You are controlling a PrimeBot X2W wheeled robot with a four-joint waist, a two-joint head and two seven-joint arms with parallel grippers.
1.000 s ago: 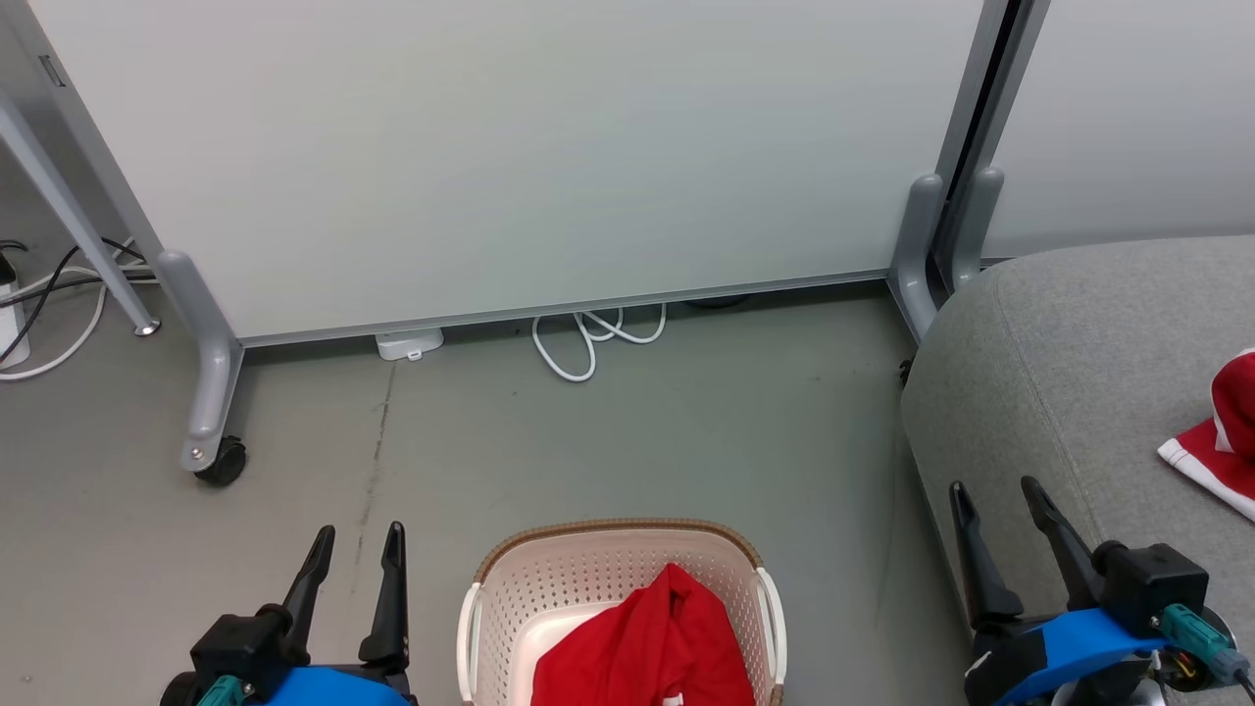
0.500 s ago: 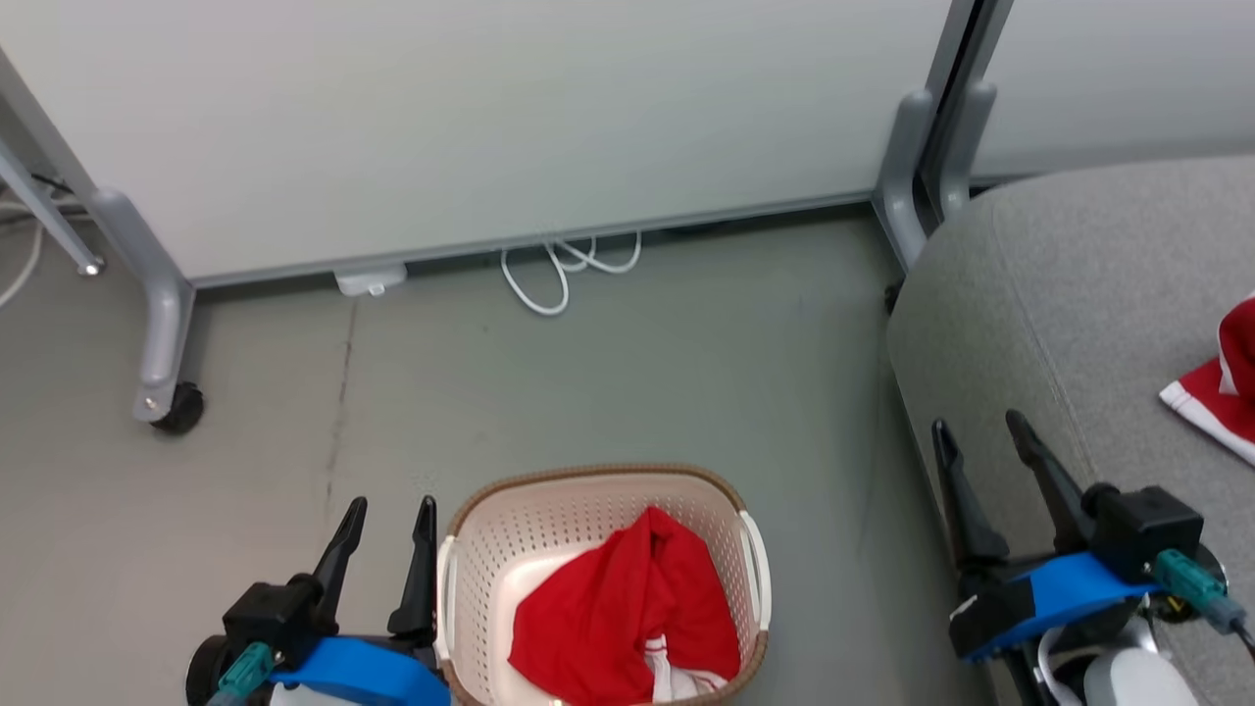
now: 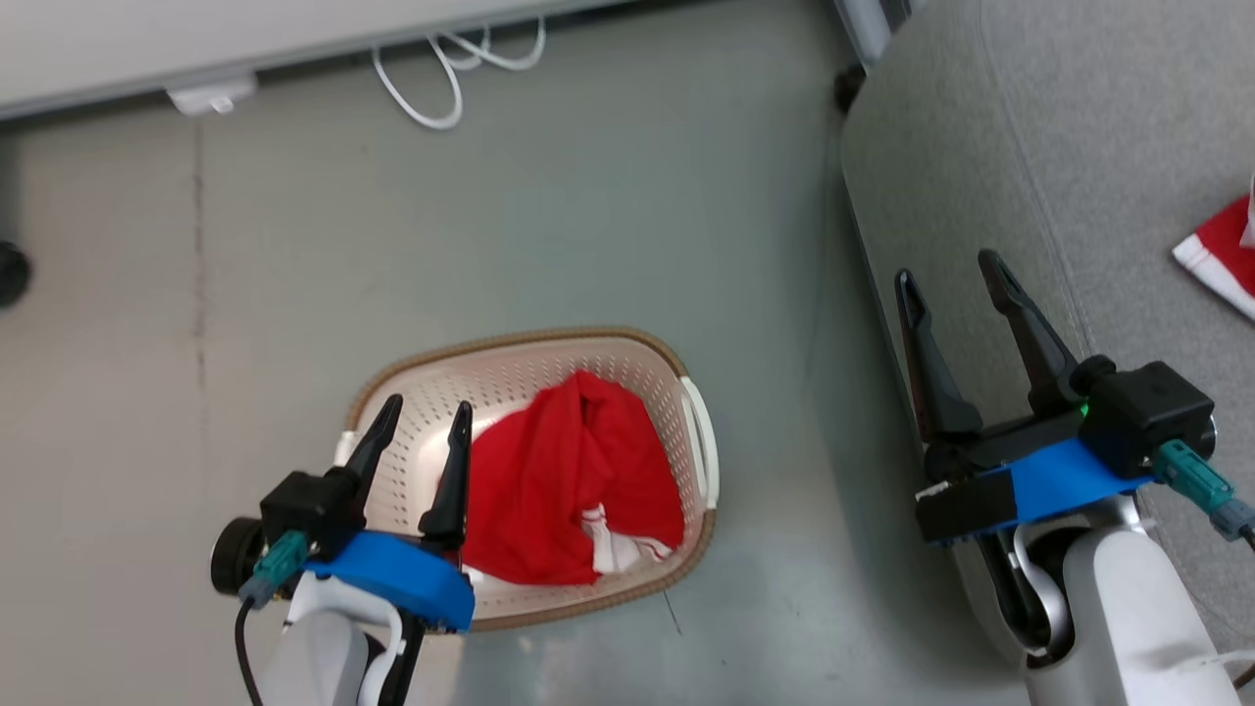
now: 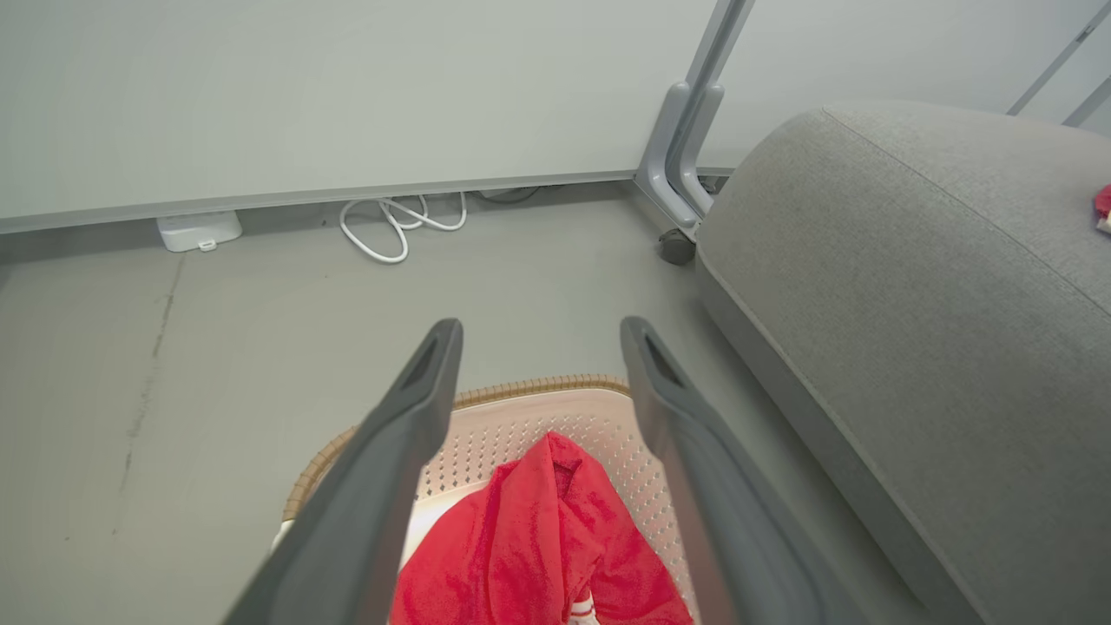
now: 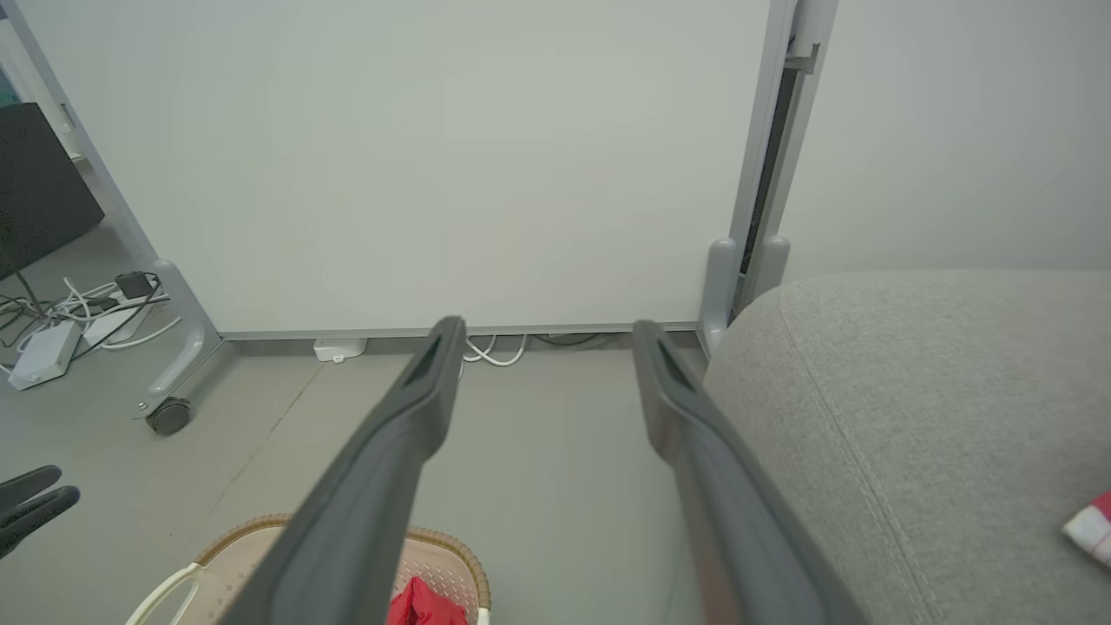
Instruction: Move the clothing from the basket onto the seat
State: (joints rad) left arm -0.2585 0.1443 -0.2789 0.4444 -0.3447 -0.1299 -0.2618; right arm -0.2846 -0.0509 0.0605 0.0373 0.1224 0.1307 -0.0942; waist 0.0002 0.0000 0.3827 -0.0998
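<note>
Over basket (image 3: 588, 333), L pincer (image 3: 427, 404) now hovers wide, empty, vs beside it before; clothing (image 3: 549, 480) grab prob next. R pincer (image 3: 943, 267) wide, idle.

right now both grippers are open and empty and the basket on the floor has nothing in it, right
No: the basket holds red clothing, as the head view shows. The left gripper and right gripper are indeed open and empty.
</note>
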